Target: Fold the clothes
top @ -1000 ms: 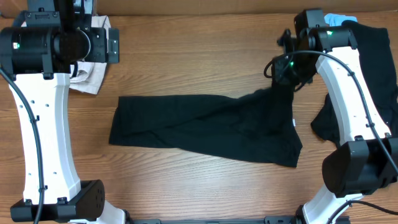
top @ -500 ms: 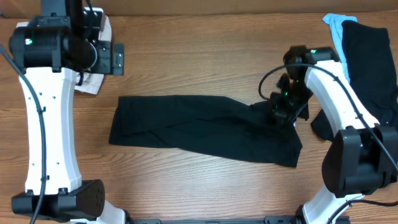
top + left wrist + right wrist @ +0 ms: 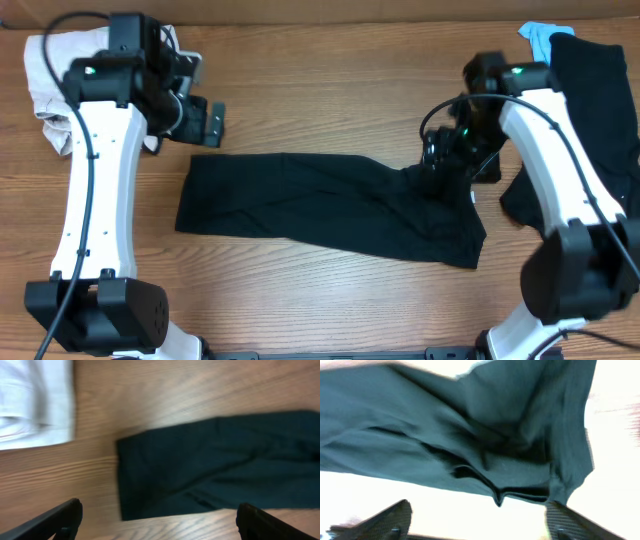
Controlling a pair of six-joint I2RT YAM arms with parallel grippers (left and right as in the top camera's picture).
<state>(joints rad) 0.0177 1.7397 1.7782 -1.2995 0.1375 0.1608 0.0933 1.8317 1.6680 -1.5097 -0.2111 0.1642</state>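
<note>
Black T-shirt [image 3: 320, 205] lies in a long folded band mid-table [image 3: 330, 90], both grippers empty.
Far left, a pale garment [image 3: 45, 90]; the left gripper [image 3: 157, 519] hangs spread wide by the shirt's left end. The right gripper [image 3: 440, 165], fingers wide apart, hovers over its bunched right end; black clothes [image 3: 600, 100] and a light-blue piece [image 3: 540, 35] lie far right.

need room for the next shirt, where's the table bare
Bare table above the black shirt, from left arm to right arm, and the strip below it. Crowded at right: black pile, light-blue piece.
</note>
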